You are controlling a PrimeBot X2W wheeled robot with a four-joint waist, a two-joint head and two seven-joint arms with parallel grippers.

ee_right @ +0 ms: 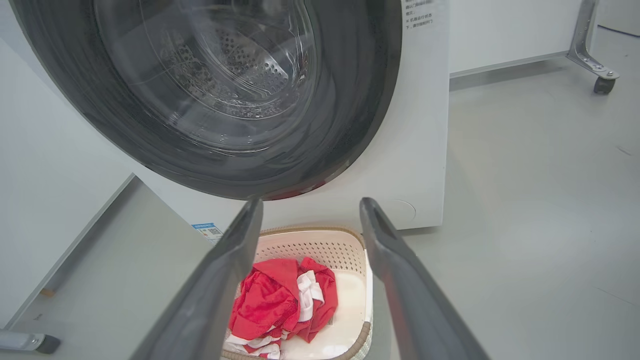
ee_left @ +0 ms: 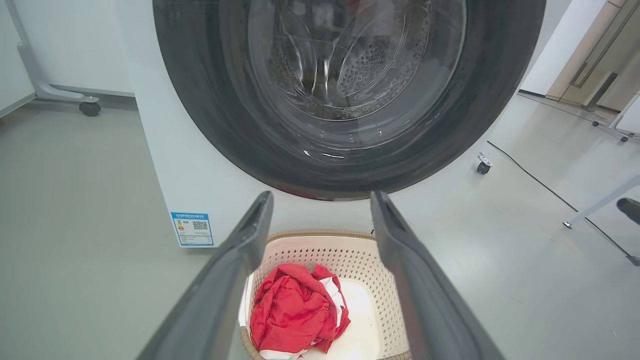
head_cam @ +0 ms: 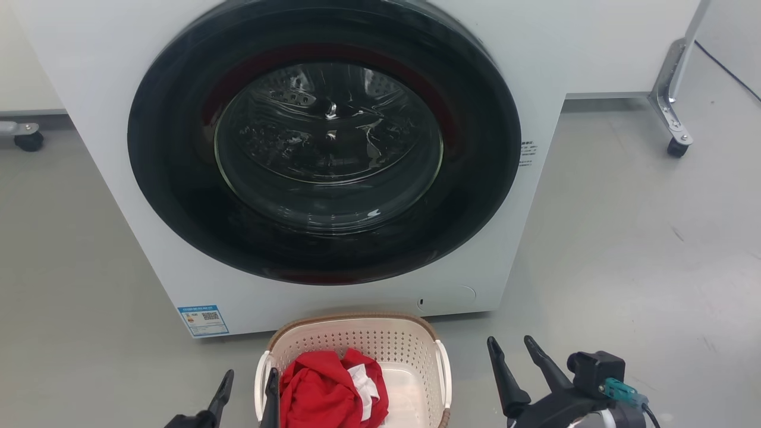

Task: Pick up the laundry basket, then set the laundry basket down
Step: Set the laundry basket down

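The laundry basket [head_cam: 380, 339], cream perforated plastic with a brown woven-look rim, stands on the floor just before the washing machine, with red and white cloth [head_cam: 333, 389] inside. It also shows as the basket [ee_left: 345, 250] in the left wrist view and the basket [ee_right: 320, 242] in the right wrist view. My left gripper [head_cam: 250, 380] is open beside the basket's left handle, one fingertip over the rim. My right gripper [head_cam: 511, 345] is open, a little to the right of the basket's right handle [head_cam: 443, 368], touching nothing.
The white washing machine [head_cam: 119, 89] with its round dark door [head_cam: 324, 142] stands close behind the basket. Metal frame legs on castors [head_cam: 675, 145] stand at the back right, another castor [head_cam: 27, 139] at the back left. Grey floor [head_cam: 654, 249] lies open to both sides.
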